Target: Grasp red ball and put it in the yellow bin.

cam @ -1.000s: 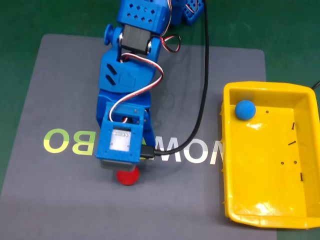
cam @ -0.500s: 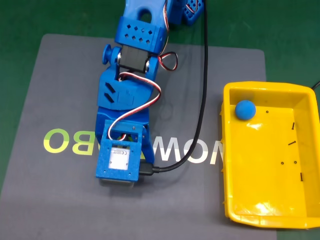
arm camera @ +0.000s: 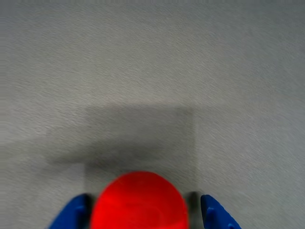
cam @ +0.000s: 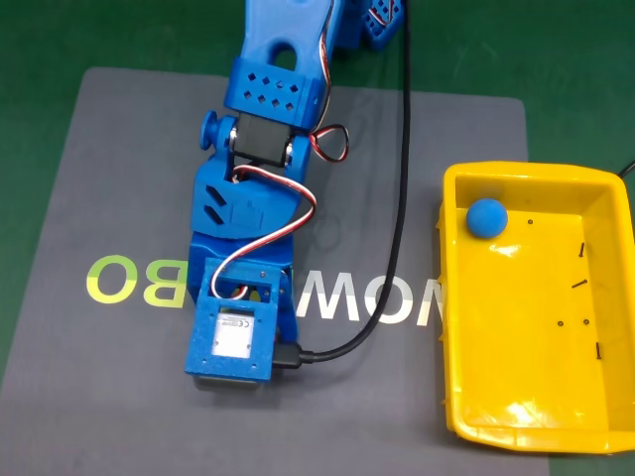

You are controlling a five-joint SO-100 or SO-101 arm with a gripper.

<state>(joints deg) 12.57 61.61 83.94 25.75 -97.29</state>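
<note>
Grasp step: gripper (arm camera: 143, 217) is straddling the red ball (arm camera: 139, 202) bottom center, fingers parted; next, clamp and lift toward yellow bin (cam: 451, 297).

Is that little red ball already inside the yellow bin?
No. In the wrist view the red ball sits on the grey mat between the gripper's blue fingers, outside the yellow bin.

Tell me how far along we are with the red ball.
Done: the claw has reached the small matte red ball, one blue fingertip on each side of it on the grey mat. In hand: closing on it; contact isn't clear. Left: lift and carry to the glossy yellow plastic bin, which holds a blue ball and a few small dark screws.
</note>
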